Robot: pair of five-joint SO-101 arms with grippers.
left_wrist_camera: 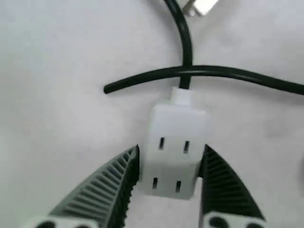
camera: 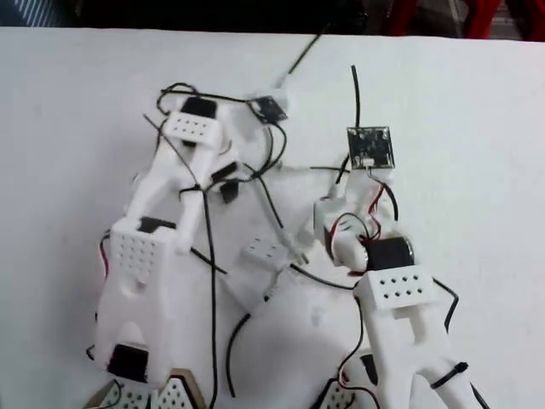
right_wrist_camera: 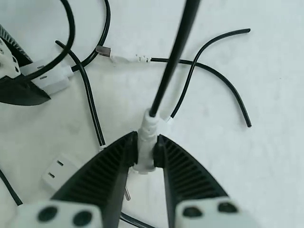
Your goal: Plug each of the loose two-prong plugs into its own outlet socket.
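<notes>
Fingers, left: the left fingers (left_wrist_camera: 116,187) are clenched on the 2 long sides of a white outlet socket (left_wrist_camera: 173,137), ribbed pads against its flanks.
Held socket: it lies flat on the white desk (camera: 477,102), face up, with 4 slots showing in 2 pairs. A black socket cord (left_wrist_camera: 186,42) leaves the end farthest from the wrist.
Crossing line: a black cable (left_wrist_camera: 228,73) crosses that cord just beyond the socket, with 1 cut end lying on bare desk.
Fingers, right: the right fingers (right_wrist_camera: 107,178) are grasping a white 2-prong plug (right_wrist_camera: 148,124) by its body. Both tips touch it.
Plug cord: a black plug cord (right_wrist_camera: 173,61) runs out from between the tips, away from the wrist.
Prongs of the held plug: hidden by the fingers, so their direction cannot be told.
Second socket: another white block, the second socket (right_wrist_camera: 59,173), lies slots up on the desk just beside the right fingers. Nothing is plugged into it.
Loose plug: a loose plug (right_wrist_camera: 124,60) lies flat on the desk, its metal prongs turned toward the socket in the left fingers, near it but apart.
Arms: from above, the left arm (camera: 162,239) and the right arm (camera: 400,298) flank a tangle of black cables on the desk.
</notes>
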